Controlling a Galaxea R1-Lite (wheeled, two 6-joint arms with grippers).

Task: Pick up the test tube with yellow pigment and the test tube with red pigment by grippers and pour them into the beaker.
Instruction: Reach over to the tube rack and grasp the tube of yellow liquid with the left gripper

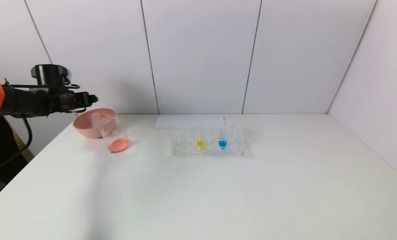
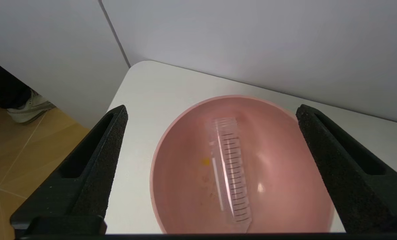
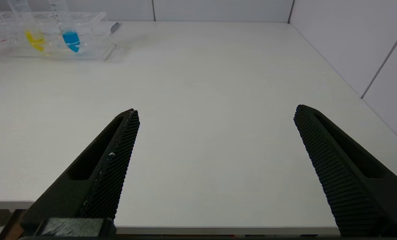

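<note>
While left tool [image 2: 211, 173] gapes above pink bowl [image 2: 172, 140] | empty tube [image 2: 230, 170] lies flat inside, lengthwise | right tool [image 3: 215, 166] spread wide.

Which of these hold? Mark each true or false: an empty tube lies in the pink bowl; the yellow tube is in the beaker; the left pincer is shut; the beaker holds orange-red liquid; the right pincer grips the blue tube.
1. An empty tube lies in the pink bowl. True.
2. The yellow tube is in the beaker. False: it stands in the clear rack, beside the blue tube.
3. The left pincer is shut. False: it is open above the bowl.
4. The beaker holds orange-red liquid. True.
5. The right pincer grips the blue tube. False: it is open, holding nothing, over bare table.
</note>
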